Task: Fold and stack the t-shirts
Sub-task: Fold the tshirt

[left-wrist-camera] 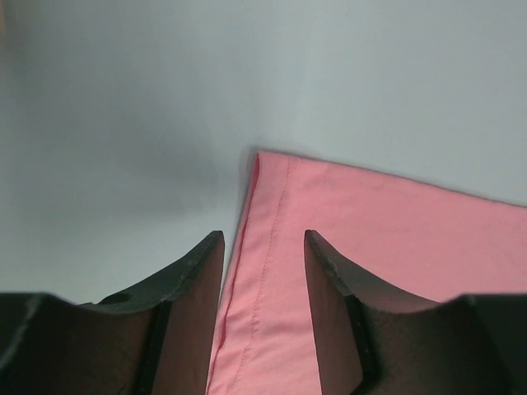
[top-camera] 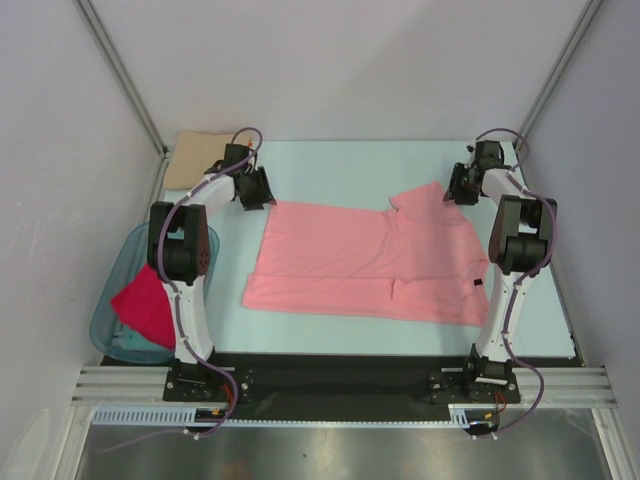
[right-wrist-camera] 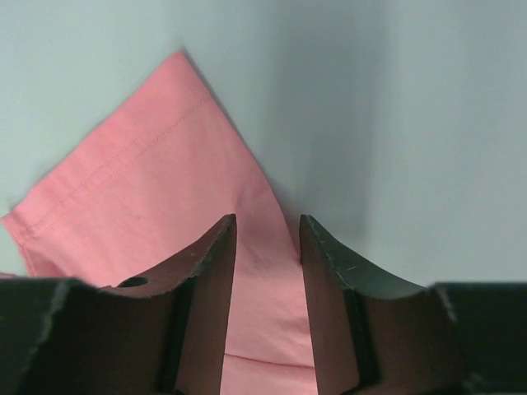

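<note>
The salmon-pink t-shirt [top-camera: 350, 255] lay spread flat in the middle of the pale table [top-camera: 330, 165], its long axis running left to right. The hem [top-camera: 264, 255] pointed toward the left arm, and the far sleeve [top-camera: 425, 200] and small dark label [top-camera: 478, 285] were at the right. A bare strip of table ran along its far edge between the two arms, and a narrower one along its near edge. Its right end lay close beside the right arm's upright. The left gripper [top-camera: 257, 190] was at the far-left corner of the shirt. In its wrist view the jaws [left-wrist-camera: 263, 239] stood partly open over the stitched hem edge, with flat cloth showing in the gap and nothing lifted. The right gripper [top-camera: 458, 185] sat at the far sleeve, jaws [right-wrist-camera: 268, 222] likewise parted over flat fabric beside the sleeve's edge. A tan t-shirt [top-camera: 195, 160] lay in the far-left corner. A crimson t-shirt [top-camera: 148, 305] lay inside the teal tub [top-camera: 120, 270] off the table's left edge.
</note>
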Tool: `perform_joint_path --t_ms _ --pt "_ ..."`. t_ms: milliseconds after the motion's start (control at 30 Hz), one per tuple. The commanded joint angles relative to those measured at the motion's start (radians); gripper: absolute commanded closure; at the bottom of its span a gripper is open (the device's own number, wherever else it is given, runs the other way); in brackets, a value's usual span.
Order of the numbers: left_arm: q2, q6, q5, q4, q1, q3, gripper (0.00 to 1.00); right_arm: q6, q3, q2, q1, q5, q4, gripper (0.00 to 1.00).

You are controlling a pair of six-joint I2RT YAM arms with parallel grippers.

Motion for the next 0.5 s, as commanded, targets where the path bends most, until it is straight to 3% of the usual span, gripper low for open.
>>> perform_joint_path --t_ms 0,467 --pt "0.016 0.012 -0.021 -0.025 0.013 0.066 0.5 0.034 -0.013 -0.022 -0.006 -0.061 -0.007 0.59" --pt "0.155 0.035 -0.028 -0.053 -0.007 0.222 0.57 0.042 -0.013 -0.031 -0.011 -0.082 0.012 0.74"
